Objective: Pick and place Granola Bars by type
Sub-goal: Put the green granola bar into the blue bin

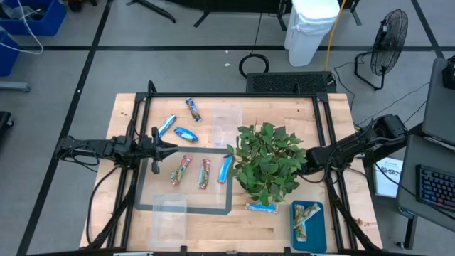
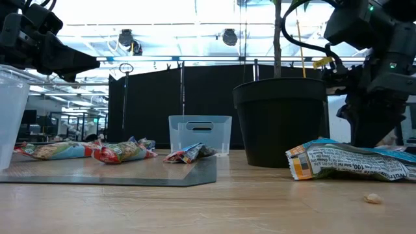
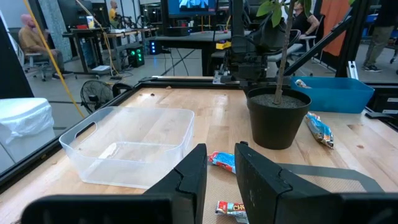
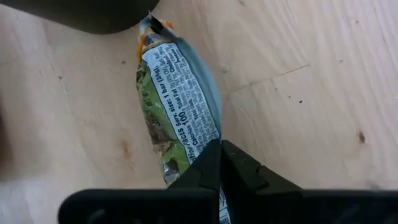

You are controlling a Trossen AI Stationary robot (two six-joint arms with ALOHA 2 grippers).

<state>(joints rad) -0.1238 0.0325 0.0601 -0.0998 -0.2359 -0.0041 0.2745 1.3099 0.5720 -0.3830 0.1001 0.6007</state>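
Right gripper (image 4: 219, 163) fingers pinched shut just above green-and-beige wrapped granola bar (image 4: 177, 99) beside black plant pot (image 2: 281, 120) — left gripper (image 3: 219, 177) fingers part-open, empty.

My rig sits in a busy open lab with a grey floor.

From above I see the wooden table (image 1: 213, 235) on grey flooring crossed by dark lines, a black floor fan (image 1: 387, 41) to one side, a white bin (image 1: 311, 28) behind the table, blue crates (image 1: 39, 18) in a corner and a keyboard (image 1: 434, 190) on a side desk. Across the table I see black curtain panels (image 2: 175, 110) under bright ceiling lights (image 2: 195, 16). Farther off, a seated person (image 3: 31, 43) is at a workstation beside desks with monitors (image 3: 199, 5).
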